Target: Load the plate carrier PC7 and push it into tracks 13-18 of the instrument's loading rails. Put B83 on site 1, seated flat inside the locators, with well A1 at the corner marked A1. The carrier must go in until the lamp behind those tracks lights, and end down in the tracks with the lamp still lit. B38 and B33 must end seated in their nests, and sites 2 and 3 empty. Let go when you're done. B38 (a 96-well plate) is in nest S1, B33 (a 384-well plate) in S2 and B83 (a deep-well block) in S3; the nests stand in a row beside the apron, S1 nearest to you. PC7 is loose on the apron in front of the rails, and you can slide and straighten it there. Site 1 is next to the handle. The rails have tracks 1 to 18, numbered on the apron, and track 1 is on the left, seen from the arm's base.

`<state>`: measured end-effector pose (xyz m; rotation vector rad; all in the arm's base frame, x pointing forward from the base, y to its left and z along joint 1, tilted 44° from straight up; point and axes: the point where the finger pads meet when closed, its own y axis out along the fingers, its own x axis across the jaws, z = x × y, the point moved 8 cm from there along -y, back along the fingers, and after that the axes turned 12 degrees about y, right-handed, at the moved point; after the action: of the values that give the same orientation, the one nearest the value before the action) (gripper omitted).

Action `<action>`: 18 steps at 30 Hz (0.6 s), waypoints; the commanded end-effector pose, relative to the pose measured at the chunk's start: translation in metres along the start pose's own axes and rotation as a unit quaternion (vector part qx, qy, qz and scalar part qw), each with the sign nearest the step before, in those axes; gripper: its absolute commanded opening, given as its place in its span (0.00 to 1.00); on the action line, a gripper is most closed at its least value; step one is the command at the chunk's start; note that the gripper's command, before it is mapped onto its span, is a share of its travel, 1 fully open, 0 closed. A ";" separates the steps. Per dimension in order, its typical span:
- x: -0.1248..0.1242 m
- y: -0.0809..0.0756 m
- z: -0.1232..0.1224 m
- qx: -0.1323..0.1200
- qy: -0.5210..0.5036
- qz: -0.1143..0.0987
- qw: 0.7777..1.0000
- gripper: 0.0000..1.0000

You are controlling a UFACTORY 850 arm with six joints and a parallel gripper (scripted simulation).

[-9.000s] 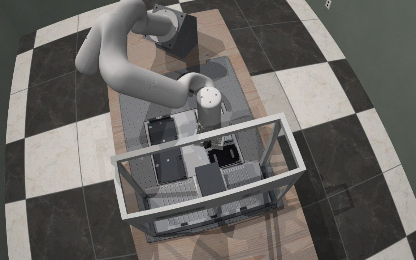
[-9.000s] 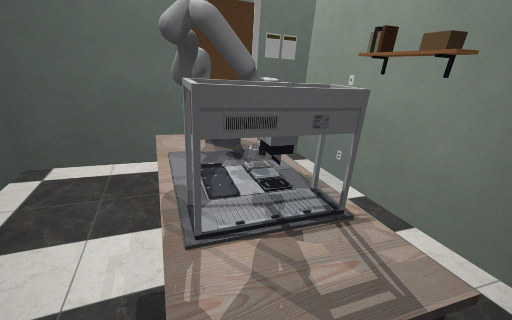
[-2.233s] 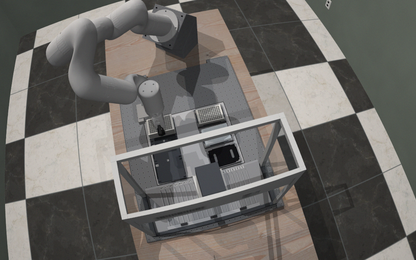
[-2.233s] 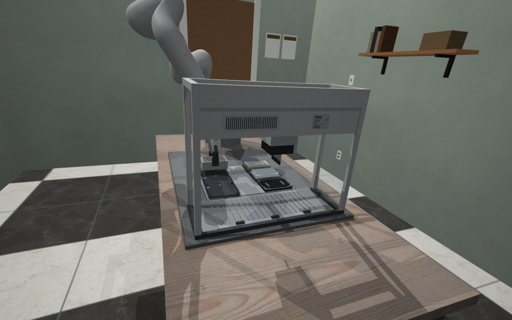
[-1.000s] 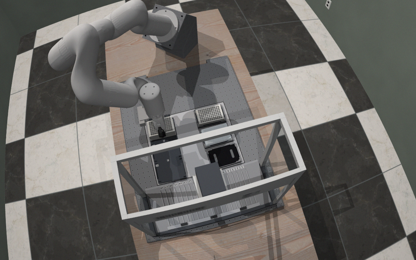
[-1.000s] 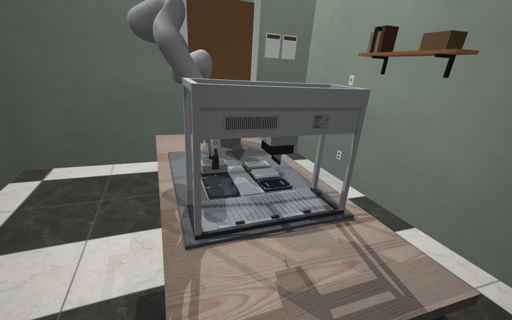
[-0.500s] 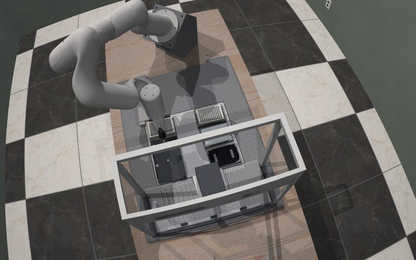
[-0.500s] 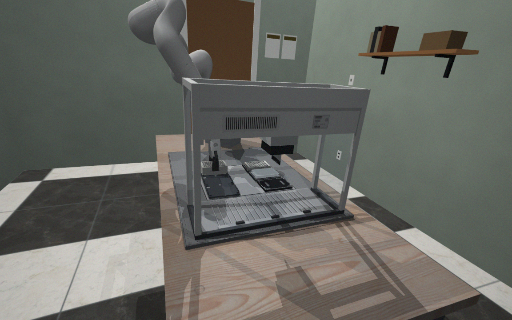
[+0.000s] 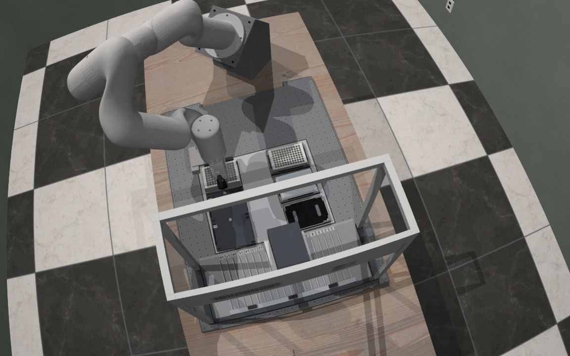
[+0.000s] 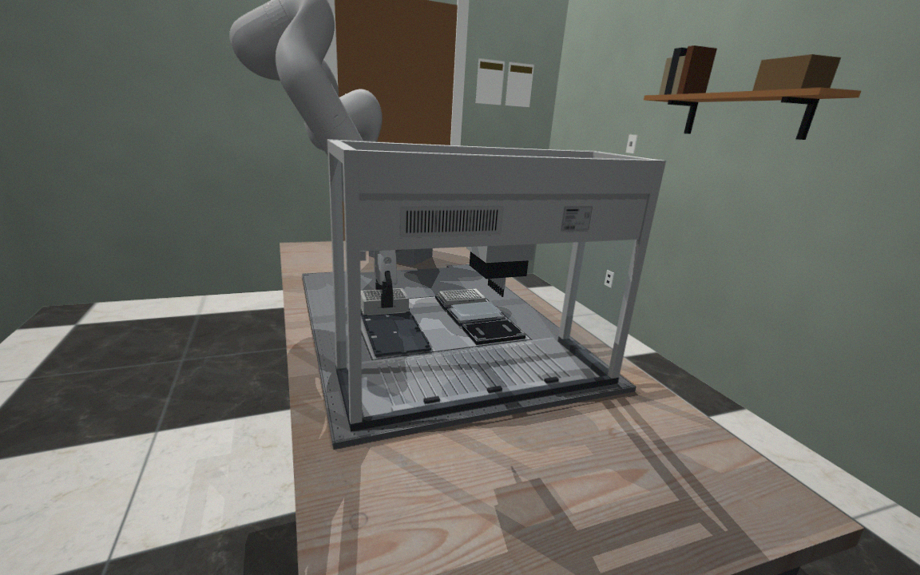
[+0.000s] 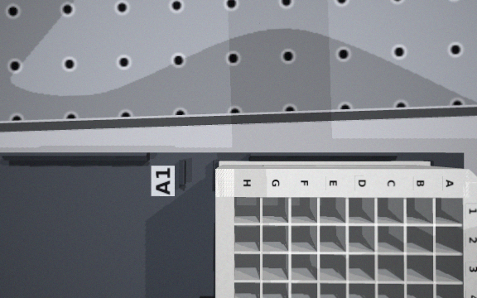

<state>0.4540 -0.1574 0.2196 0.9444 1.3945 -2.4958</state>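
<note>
Our gripper (image 9: pixel 221 181) is clamped wide on deep-well block B83 (image 9: pixel 220 176), w/ the block over the handle end of carrier PC7 (image 9: pixel 231 225). We see its A1 corner at the carrier's A1-marked corner (image 11: pixel 162 180). B38 (image 9: pixel 286 156) sits in its nest.

B83 (image 9: pixel 220 176), a pale deep-well block with square wells, sits level at the handle end of dark carrier PC7 (image 9: pixel 231 226), seemingly not quite down, while B38 (image 9: pixel 285 156) and B33 (image 9: pixel 297 186) lie nested.
</note>
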 end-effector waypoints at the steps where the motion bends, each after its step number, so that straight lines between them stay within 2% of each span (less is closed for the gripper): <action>1: 0.000 0.000 0.000 0.000 0.000 0.000 1.000 0.00; 2: 0.000 0.000 0.000 0.000 0.000 0.000 1.000 0.00; 3: 0.000 0.000 0.000 0.000 0.000 0.000 1.000 1.00; 18: 0.000 0.000 0.000 0.000 0.000 0.000 1.000 1.00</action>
<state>0.4542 -0.1576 0.2193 0.9444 1.3945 -2.4958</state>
